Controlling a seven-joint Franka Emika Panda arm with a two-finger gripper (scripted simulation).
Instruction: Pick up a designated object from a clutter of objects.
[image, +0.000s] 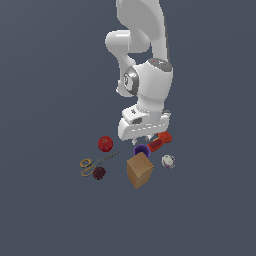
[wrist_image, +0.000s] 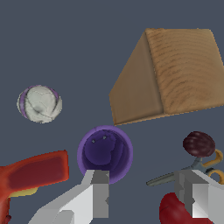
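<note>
In the exterior view the gripper (image: 144, 136) shows its fingertips just above the cup's rim and covers only a little of the drill (image: 160, 141) beside it, but whether the jaws touch the cup cannot be told. In the wrist view the picture's edge cuts off the drill (wrist_image: 33, 175), the apple (wrist_image: 173, 212) and the scissors (wrist_image: 205, 164) near the block (wrist_image: 170, 74). One finger (wrist_image: 97, 194) overlaps the cup's (wrist_image: 105, 151) rim, the other (wrist_image: 192, 192) part of the apple.
</note>
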